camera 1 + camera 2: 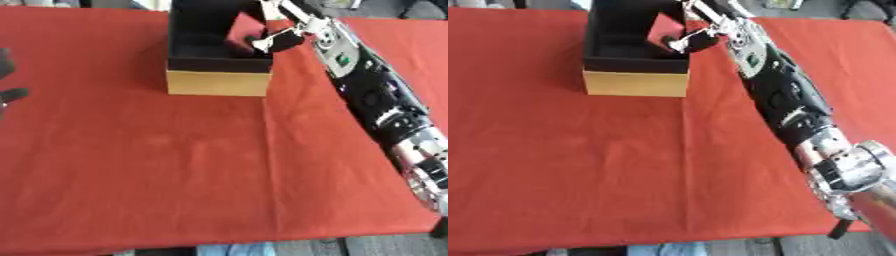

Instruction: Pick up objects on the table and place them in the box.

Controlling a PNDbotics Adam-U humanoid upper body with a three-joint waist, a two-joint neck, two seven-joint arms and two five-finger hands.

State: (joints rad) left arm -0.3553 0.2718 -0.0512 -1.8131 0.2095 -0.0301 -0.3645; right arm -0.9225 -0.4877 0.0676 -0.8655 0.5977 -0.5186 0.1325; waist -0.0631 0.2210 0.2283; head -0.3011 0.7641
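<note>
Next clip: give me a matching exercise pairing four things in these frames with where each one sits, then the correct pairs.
Things:
1. box
2. right hand
3. left hand
4. red object

Places:
A. at the view's left edge, away from the box
B. inside the box opening, at the right hand's fingers
C. on the red tablecloth, near the far edge
D. reaching over the box's right rim

Pairs: 1-C, 2-D, 3-A, 4-B

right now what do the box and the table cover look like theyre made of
The box looks like cardboard: flat tan outer wall with a matte finish, sharp straight edges, and a dark, dull lining inside. The table cover looks like red cloth, perhaps felt or a similar soft fabric: matte, no shine, with a faint straight crease running toward the near edge. Neither can be told for sure from the look alone.
</note>
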